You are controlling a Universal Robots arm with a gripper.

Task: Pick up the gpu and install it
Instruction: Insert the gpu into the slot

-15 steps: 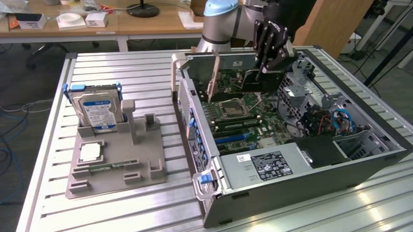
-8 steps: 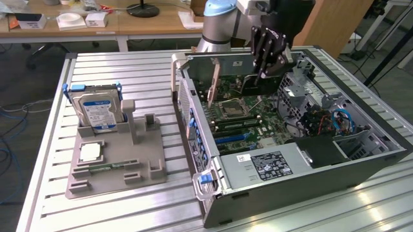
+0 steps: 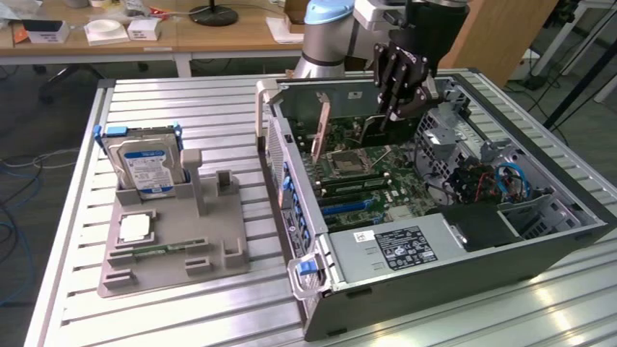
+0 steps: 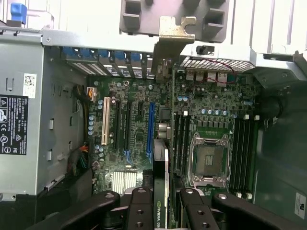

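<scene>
My jaws are clamped on the gpu (image 4: 165, 165), which hangs edge-down over the motherboard (image 4: 134, 139). Its long axis runs parallel to the motherboard's blue slot (image 4: 150, 129), just beside that slot, with its bracket (image 4: 175, 36) toward the motherboard's port edge.

A: What lies below the pincer (image 3: 391, 116)?
B: An open case (image 3: 540, 253) on a slatted table (image 3: 193, 108). Its board (image 3: 386, 181) sits right beneath the pincer, with the socket (image 3: 344, 163) near it.
A: And further from it?
B: A grey power supply (image 3: 400, 246) fills the case end well apart from the pincer. Blue cables (image 3: 501, 181) lie toward the exterior view's right of it.
A: Outside the case?
B: Well off toward the exterior view's left, a grey stand (image 3: 207, 253) holds an upright drive (image 3: 144, 163), a pale square chip (image 3: 135, 228) and a thin green stick (image 3: 159, 249).
</scene>
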